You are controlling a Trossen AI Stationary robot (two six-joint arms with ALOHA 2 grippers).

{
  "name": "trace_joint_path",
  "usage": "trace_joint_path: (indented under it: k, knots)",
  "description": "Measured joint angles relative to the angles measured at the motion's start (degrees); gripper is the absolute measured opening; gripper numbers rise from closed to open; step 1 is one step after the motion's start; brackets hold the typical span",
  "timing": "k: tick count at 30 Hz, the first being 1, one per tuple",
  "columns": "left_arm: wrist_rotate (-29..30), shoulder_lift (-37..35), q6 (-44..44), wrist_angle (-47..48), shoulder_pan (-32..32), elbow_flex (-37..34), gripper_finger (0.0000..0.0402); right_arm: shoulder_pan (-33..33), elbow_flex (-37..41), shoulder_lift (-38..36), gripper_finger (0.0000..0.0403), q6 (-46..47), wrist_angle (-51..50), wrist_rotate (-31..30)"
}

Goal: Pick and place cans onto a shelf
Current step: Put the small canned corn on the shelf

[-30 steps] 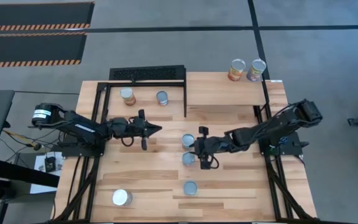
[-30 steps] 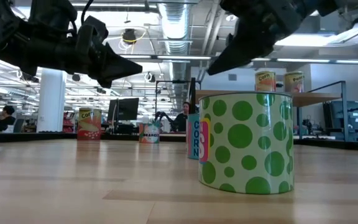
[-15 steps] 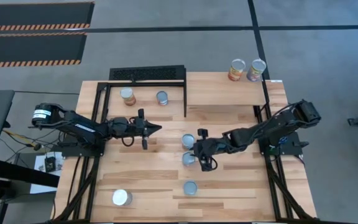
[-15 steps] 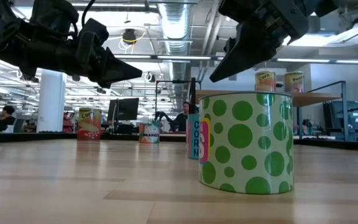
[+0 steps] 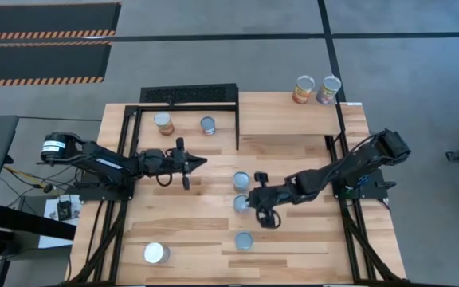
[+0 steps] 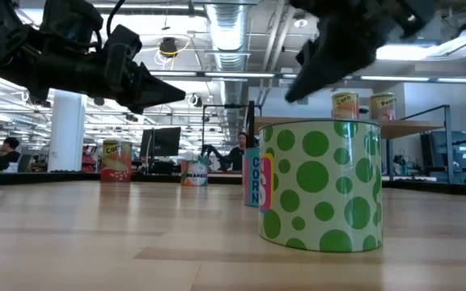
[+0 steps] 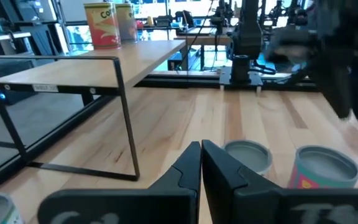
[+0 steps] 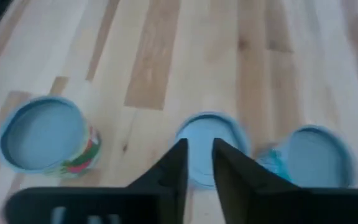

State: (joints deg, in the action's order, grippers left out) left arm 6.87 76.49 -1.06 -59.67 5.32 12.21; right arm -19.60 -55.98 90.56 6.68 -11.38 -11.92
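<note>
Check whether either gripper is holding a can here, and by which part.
Nothing is held. The left gripper hovers with fingers together and the right gripper with fingers slightly apart, both empty.

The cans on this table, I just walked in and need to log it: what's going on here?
Two arms are sorting cans onto a shelf. Two cans already stand on top of it, and two more sit on the table under the black frame. The right gripper, nearly shut and holding nothing, hangs above the middle can of three near the table's centre. The left gripper, shut and empty, waits above the table's left half. One more can stands at the near left corner.
</note>
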Motion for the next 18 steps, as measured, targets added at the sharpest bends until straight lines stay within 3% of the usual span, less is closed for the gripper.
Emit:
trace_joint_path:
  k: [9,14,18]
  knots:
    - [-0.02,0.02,0.18,0.71,0.42,0.02,0.0004,-1.23,-2.29,7.15,0.0183,-5.94,-2.31,-0.29]
    - [-0.03,0.0,0.24,0.5,0.42,0.04,0.0004,-0.36,-5.07,11.2,0.0175,-8.66,-2.96,-0.21]
    - [-0.02,0.0,0.28,0.62,0.42,0.04,0.0004,-0.06,-6.71,13.14,0.0138,-9.52,-4.66,-0.25]
